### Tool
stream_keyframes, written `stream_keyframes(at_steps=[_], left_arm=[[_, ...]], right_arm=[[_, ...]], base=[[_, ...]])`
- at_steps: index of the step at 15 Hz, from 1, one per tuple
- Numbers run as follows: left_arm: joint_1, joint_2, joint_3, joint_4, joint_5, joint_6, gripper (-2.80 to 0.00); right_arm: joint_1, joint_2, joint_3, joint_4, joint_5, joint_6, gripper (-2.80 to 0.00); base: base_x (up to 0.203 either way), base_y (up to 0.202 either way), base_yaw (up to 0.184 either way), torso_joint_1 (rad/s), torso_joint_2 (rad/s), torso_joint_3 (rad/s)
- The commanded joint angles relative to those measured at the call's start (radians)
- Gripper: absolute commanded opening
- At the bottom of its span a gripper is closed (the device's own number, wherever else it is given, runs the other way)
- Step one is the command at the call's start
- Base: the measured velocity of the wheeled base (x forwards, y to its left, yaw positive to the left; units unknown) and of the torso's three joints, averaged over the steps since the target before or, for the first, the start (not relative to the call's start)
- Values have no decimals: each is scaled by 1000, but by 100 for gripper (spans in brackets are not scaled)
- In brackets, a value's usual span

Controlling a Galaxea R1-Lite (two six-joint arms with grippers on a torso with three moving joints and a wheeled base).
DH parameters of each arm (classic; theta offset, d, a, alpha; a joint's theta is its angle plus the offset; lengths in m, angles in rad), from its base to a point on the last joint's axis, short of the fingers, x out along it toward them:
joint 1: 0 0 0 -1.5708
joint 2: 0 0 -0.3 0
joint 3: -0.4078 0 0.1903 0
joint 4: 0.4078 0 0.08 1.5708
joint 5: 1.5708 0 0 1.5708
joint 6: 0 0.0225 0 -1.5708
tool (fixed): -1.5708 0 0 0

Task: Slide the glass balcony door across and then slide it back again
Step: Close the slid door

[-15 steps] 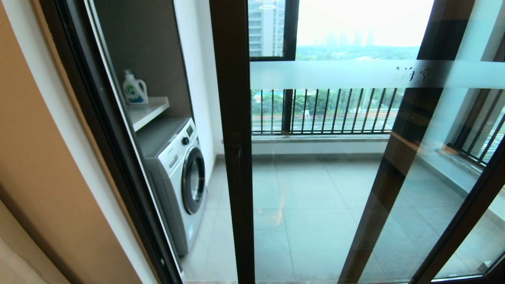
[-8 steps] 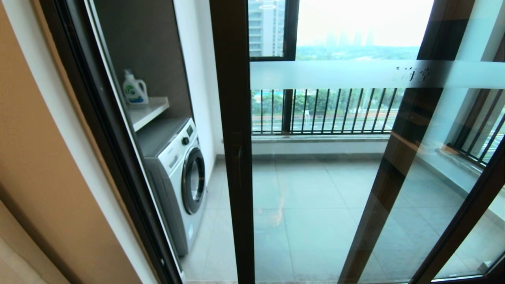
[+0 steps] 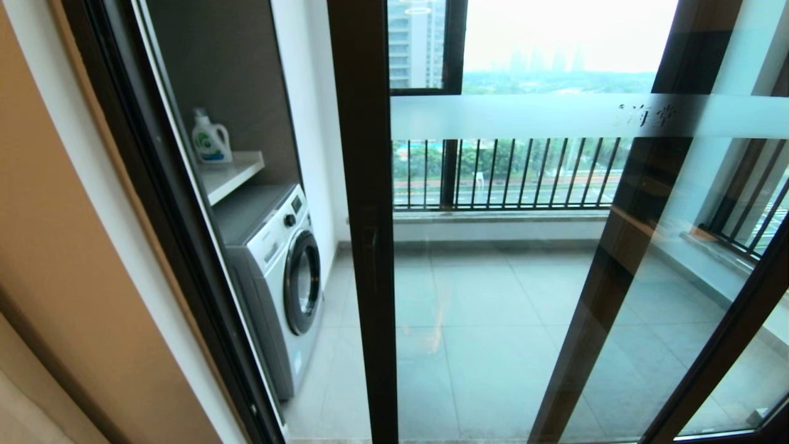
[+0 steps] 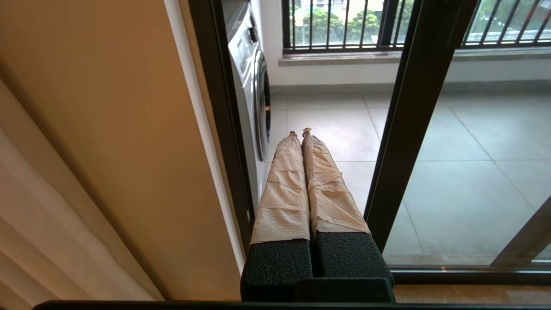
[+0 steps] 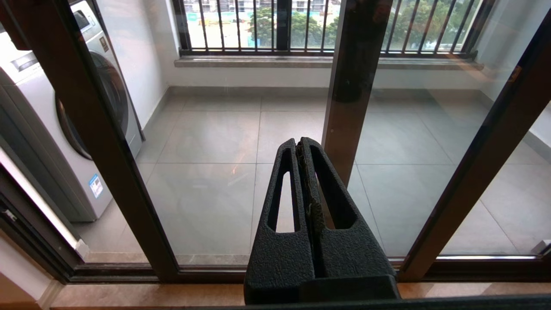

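Low before glass balcony door point(image 3: 555, 246): left end effector point(image 4: 300, 131) and right end effector point(image 5: 298, 143), both pressed closed, empty. Dark brown frame, frosted band with two characters.

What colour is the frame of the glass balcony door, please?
Dark brown; the glass balcony door frame shows best in the head view.

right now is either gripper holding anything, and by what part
Nothing is held. The left gripper and right gripper are both shut on nothing, short of the glass balcony door.
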Motion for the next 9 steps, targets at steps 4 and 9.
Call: stream_keyframes(at_steps=[4, 9], left_arm=[[0, 74, -178, -66, -74, -52, -280], [-7, 639, -353, -224, -223, -79, -280]], right_arm=[[0, 2, 0, 1, 1, -1, -280], [0, 2, 0, 1, 1, -1, -280]], base=[[0, 0, 0, 0, 0, 0], [0, 0, 0, 0, 0, 0]])
